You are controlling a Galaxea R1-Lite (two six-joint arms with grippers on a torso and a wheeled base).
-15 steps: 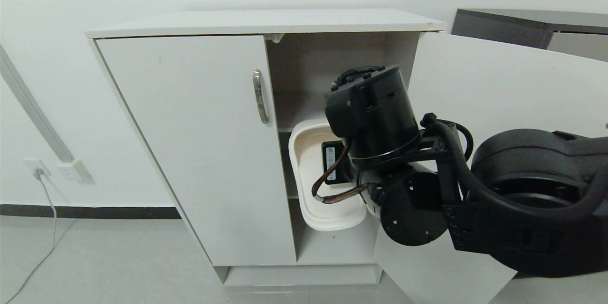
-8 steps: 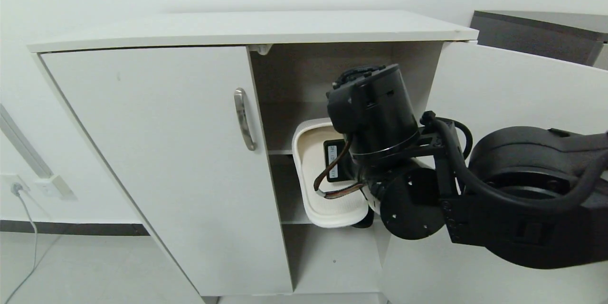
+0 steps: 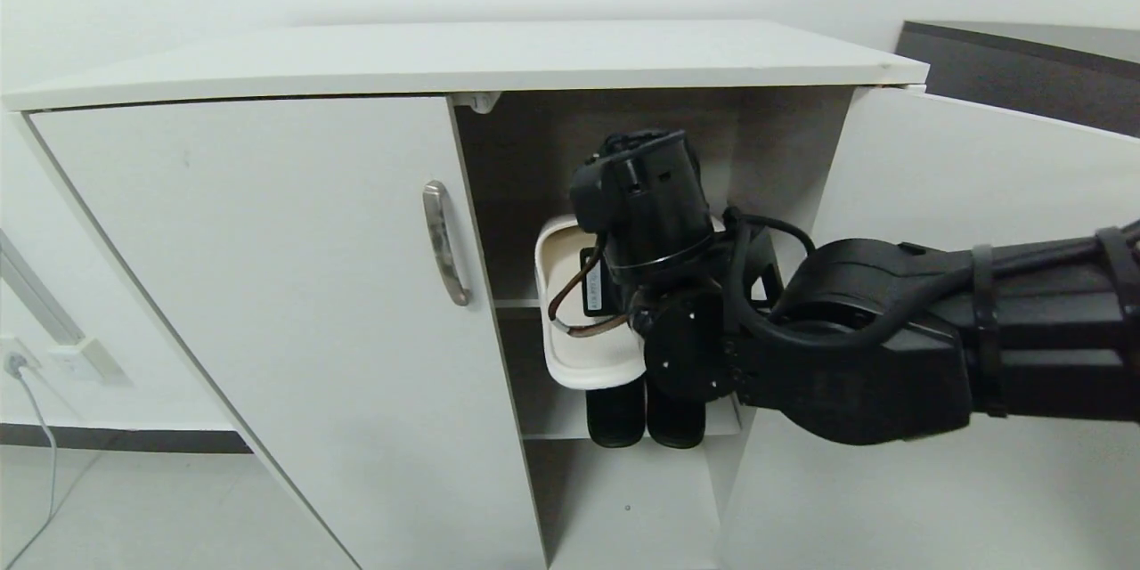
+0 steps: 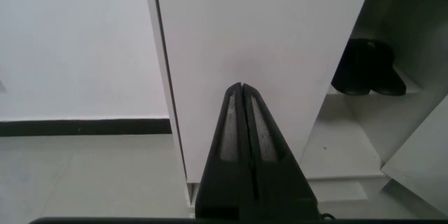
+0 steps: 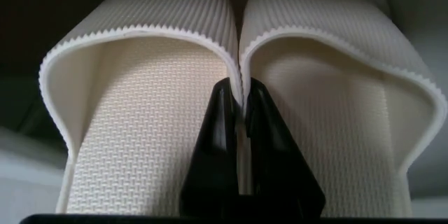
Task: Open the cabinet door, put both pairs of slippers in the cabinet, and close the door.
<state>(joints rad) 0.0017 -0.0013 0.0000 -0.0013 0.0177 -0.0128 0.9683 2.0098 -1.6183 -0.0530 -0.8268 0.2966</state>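
Now the right gripper (image 5: 239,96) clamps its jaws on the touching inner edges of the white slippers (image 5: 133,154), held inside the open cabinet (image 3: 463,58) above the black slippers (image 3: 646,414) on a shelf. The left gripper (image 4: 241,98) hangs outside, jaws closed on nothing. Placing the second pair seems in hand; the next move calls for setting them on a shelf, releasing, and backing clear.

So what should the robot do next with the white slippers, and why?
Probably ease the white slippers deeper into the cabinet. The right gripper pinches them together in the open doorway, and the black slippers already sit on the shelf below.
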